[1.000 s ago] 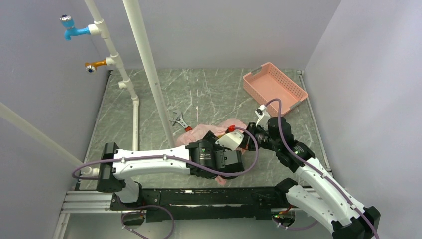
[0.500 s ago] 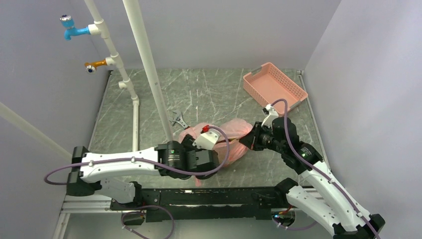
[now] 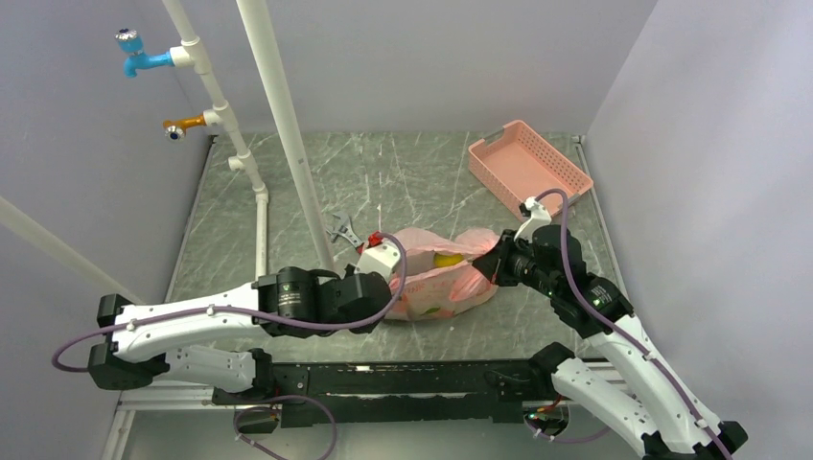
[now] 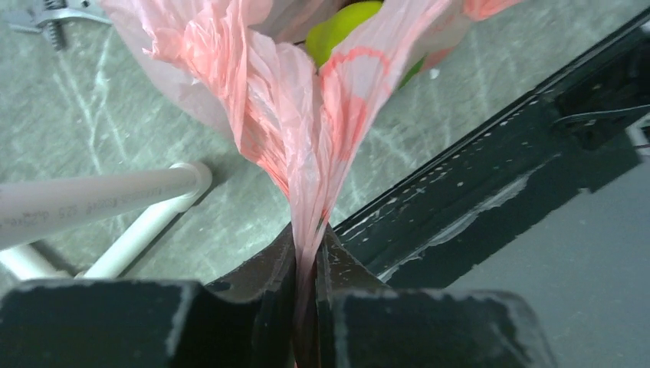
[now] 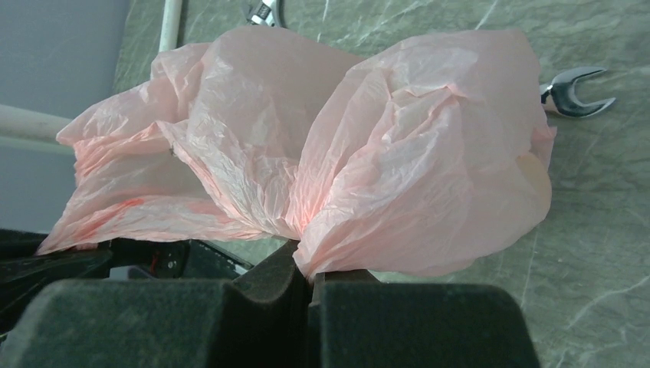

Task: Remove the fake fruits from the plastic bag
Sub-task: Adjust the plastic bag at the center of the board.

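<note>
The pink plastic bag [image 3: 422, 287] lies near the table's front edge, stretched between both grippers. My left gripper [image 3: 389, 290] is shut on the bag's left side; in the left wrist view a gathered fold of the bag [image 4: 291, 130] runs down into my left gripper [image 4: 306, 257]. My right gripper [image 3: 492, 267] is shut on the bag's right side, and crumpled film of the bag [image 5: 345, 146] bulges just beyond my right gripper [image 5: 310, 270]. A yellow fake fruit [image 3: 447, 259] shows at the bag's mouth. A green fake fruit [image 4: 341, 23] shows between the folds. Other fruits are hidden inside.
A wrench [image 3: 345, 233] lies just behind the bag's left end, its open jaw [image 5: 575, 88] poking out past the bag. A white pipe [image 3: 288, 134] rises left of the bag, with floor pipes [image 4: 92, 203] nearby. A pink slotted basket [image 3: 527, 168] stands at the back right.
My left gripper has closed on the bag's left side while the left arm drew back leftward. The right gripper shifted slightly right. The bag now spreads wider, showing fruit.
</note>
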